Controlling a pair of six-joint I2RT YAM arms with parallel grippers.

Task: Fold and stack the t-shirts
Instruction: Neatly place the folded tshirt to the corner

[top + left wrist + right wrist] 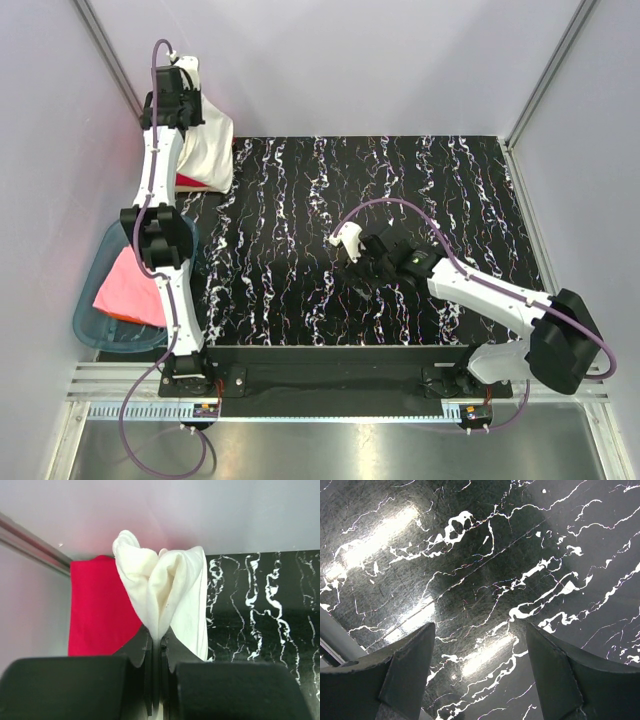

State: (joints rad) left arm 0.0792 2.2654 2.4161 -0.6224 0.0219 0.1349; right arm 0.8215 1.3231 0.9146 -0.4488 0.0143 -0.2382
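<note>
While, from above, the white t-shirt (212,140) dangles over the red t-shirt (190,180) far-left, the left wrist shows your left gripper (159,652) clamped on its bunch: lift clear. Right wrist: your right gripper (480,670) is spread above the table (470,555); catch the hem.

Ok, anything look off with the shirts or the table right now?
Only the white t-shirt: it hangs bunched from the shut left gripper at the far-left corner, hanging over the red shirt, not spread flat for folding. Nothing looks spilled or damaged. The right gripper is open above the table.
</note>
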